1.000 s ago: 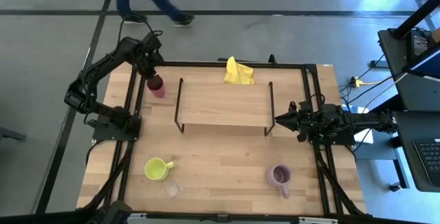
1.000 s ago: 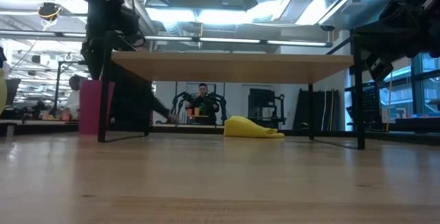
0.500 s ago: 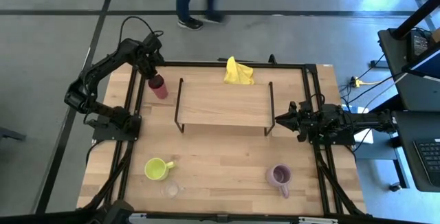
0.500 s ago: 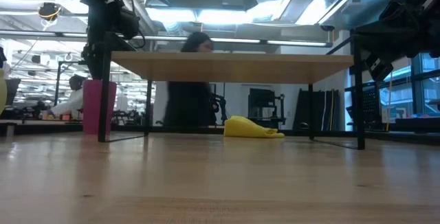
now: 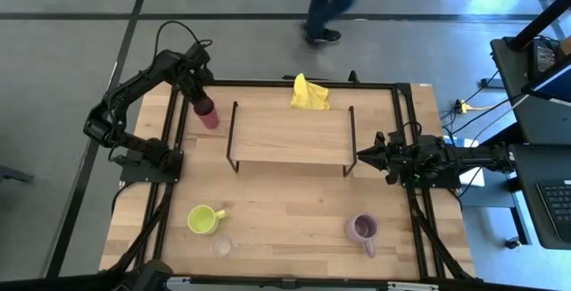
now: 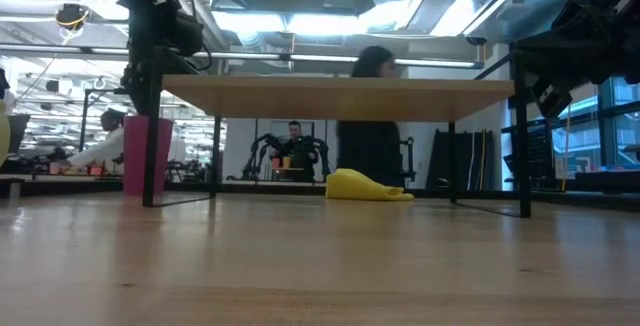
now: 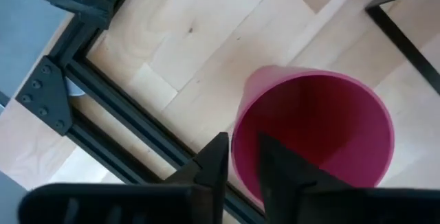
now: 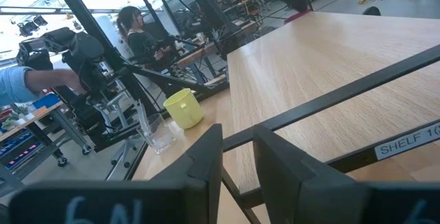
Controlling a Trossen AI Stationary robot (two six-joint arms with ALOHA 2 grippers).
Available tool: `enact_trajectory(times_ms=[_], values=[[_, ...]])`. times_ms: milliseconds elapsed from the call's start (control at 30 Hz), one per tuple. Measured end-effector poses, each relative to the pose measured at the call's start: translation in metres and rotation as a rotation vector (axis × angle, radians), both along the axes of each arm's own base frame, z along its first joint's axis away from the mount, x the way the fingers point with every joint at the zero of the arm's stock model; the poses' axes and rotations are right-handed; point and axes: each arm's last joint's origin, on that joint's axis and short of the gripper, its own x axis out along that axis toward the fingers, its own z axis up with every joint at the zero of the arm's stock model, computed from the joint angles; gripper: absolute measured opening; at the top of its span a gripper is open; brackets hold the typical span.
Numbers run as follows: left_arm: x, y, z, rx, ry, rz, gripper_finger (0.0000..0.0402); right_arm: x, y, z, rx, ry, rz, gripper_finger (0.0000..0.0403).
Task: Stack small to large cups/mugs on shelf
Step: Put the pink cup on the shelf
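The red handleless cup stands upright at the table's far left, just left of the shelf; it also shows in the low view. My left gripper is over it, slightly open across its rim. The yellow-green mug and the tiny clear glass sit near the front left. The lilac mug sits at the front right. My right gripper waits, slightly open and empty, beside the shelf's right end frame. My left gripper straddles the red cup's rim without gripping it, on the side nearest the wrist. One finger is inside the cup and one is outside. The fingers come from above, pointing down. The cup is upright; I cannot tell whether its base is on the table.
A yellow cloth lies on the table behind the shelf. The shelf's wooden top is bare. A person walks past beyond the far edge. Black frame rails run along the table's edge by the cup.
My left gripper has carried the red cup a little toward the table's right, closer to the shelf's left end frame, with the cup staying upright. A person has walked from left to right behind the table.
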Motion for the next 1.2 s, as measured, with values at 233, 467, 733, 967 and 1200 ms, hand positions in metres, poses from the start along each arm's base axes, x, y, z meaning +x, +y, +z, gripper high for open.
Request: enact_trajectory(times_ms=[233, 467, 733, 967, 1200], values=[[-0.004, 0.003, -0.001, 0.0, 0.008, 0.009, 0.0096, 0.0, 0.0, 0.0, 0.0, 0.0, 0.0, 0.0084], [-0.005, 0.0, -0.021, -0.045, 0.024, -0.007, 0.0095, 0.0, 0.0, 0.0, 0.0, 0.0, 0.0, 0.0084], [-0.003, -0.003, -0.027, -0.04, 0.043, -0.023, 0.0049, 0.0, 0.0, 0.0, 0.0, 0.0, 0.0, 0.0084], [-0.003, -0.005, -0.023, -0.028, 0.014, -0.02, 0.0005, 0.0, 0.0, 0.0, 0.0, 0.0, 0.0, 0.0084], [-0.002, -0.012, 0.01, -0.09, 0.025, 0.011, 0.0002, 0.0, 0.0, 0.0, 0.0, 0.0, 0.0, 0.0084]])
